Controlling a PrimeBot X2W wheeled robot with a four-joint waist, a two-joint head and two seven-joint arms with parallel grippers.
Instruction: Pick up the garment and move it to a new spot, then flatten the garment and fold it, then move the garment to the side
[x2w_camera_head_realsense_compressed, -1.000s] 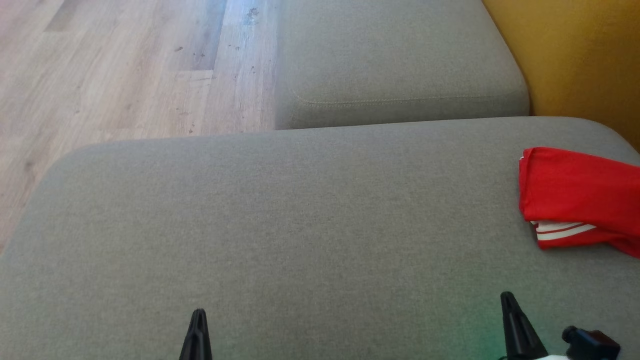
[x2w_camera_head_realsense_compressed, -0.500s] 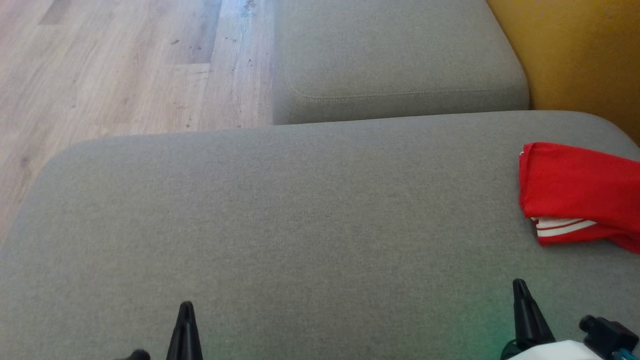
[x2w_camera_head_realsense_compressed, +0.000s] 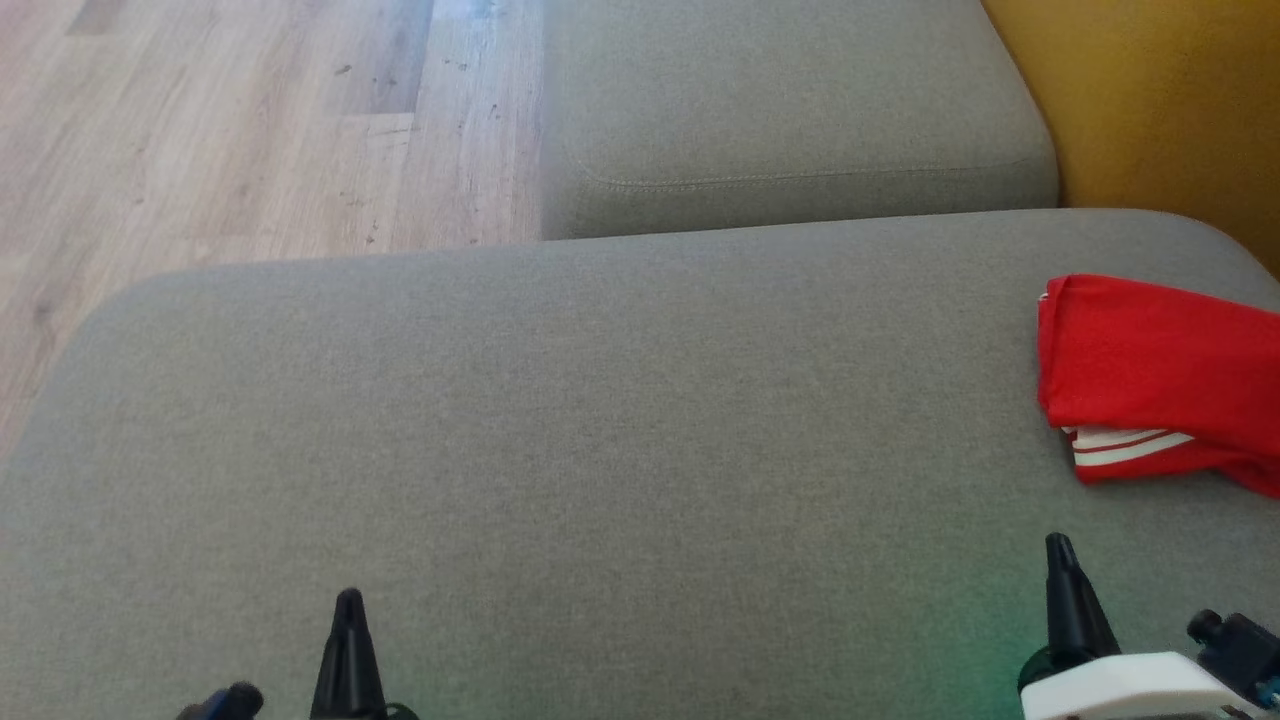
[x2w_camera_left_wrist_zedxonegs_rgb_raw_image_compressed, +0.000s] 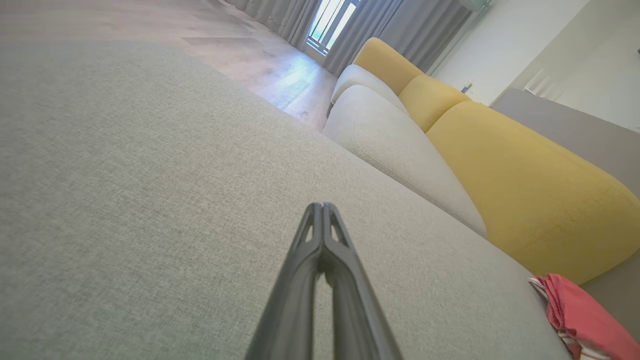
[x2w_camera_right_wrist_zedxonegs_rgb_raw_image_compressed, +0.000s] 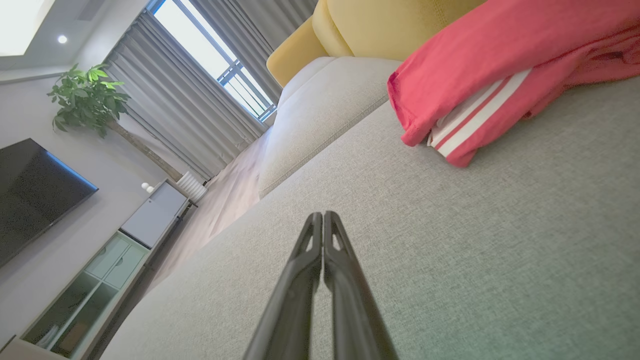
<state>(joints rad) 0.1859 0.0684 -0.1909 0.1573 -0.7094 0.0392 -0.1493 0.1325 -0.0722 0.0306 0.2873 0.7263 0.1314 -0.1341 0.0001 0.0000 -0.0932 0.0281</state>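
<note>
The garment (x2w_camera_head_realsense_compressed: 1160, 375) is red with white stripes, folded into a compact bundle at the right edge of the grey sofa cushion (x2w_camera_head_realsense_compressed: 600, 450). It also appears at the lower right of the left wrist view (x2w_camera_left_wrist_zedxonegs_rgb_raw_image_compressed: 580, 315) and the upper right of the right wrist view (x2w_camera_right_wrist_zedxonegs_rgb_raw_image_compressed: 495, 75). My left gripper (x2w_camera_head_realsense_compressed: 348, 605) sits low at the left, shut and holding nothing (x2w_camera_left_wrist_zedxonegs_rgb_raw_image_compressed: 322, 207). My right gripper (x2w_camera_head_realsense_compressed: 1060, 550) is shut and bare (x2w_camera_right_wrist_zedxonegs_rgb_raw_image_compressed: 322, 216), a short way in front of the garment and apart from it.
A second grey cushion (x2w_camera_head_realsense_compressed: 790, 110) lies beyond the near one. Yellow backrests (x2w_camera_head_realsense_compressed: 1150, 110) run along the right. Wooden floor (x2w_camera_head_realsense_compressed: 230, 130) lies to the far left. A cabinet (x2w_camera_right_wrist_zedxonegs_rgb_raw_image_compressed: 120, 250), a television (x2w_camera_right_wrist_zedxonegs_rgb_raw_image_compressed: 35, 190) and a plant (x2w_camera_right_wrist_zedxonegs_rgb_raw_image_compressed: 85, 97) stand across the room.
The head camera has shifted, so the whole scene sits slightly higher. Both gripper tips show a little more, the left drifting left and the right drifting right. The garment has not moved.
</note>
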